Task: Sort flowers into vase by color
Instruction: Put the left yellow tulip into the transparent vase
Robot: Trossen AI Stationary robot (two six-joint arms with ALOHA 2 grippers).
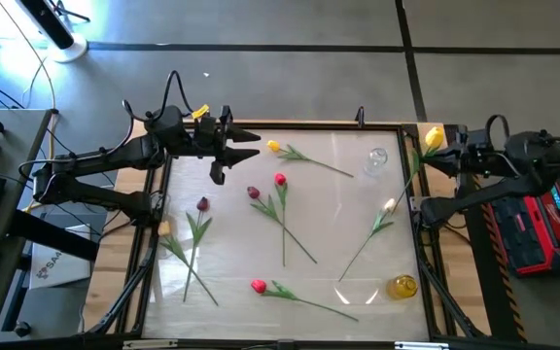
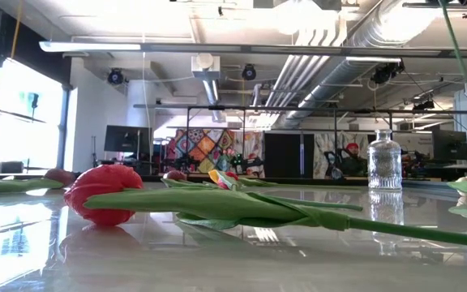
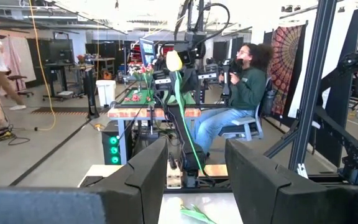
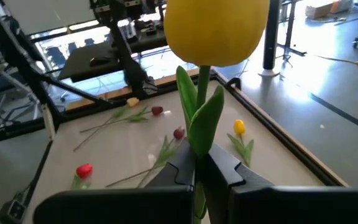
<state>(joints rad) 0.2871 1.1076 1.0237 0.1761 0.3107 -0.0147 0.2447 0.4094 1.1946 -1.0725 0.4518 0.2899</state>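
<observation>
Gripping a yellow tulip (image 4: pixel 216 28) — right jaws (image 4: pixel 199 165) clamped on its stem, left jaws (image 1: pixel 244 154) apart above table (image 1: pixel 290 262).

The counter (image 1: pixel 290 282) has a glossy, mirror-like top inside a pale wood rim. On it, the vase (image 2: pixel 384 161) is clear ribbed glass, and near it the red tulip (image 2: pixel 102 193) looks matt and plastic-like. The right tool (image 4: pixel 199 168) is matt black plastic.

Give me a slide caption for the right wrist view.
Right gripper clamps a yellow tulip upright by its stem, above the table.
</observation>
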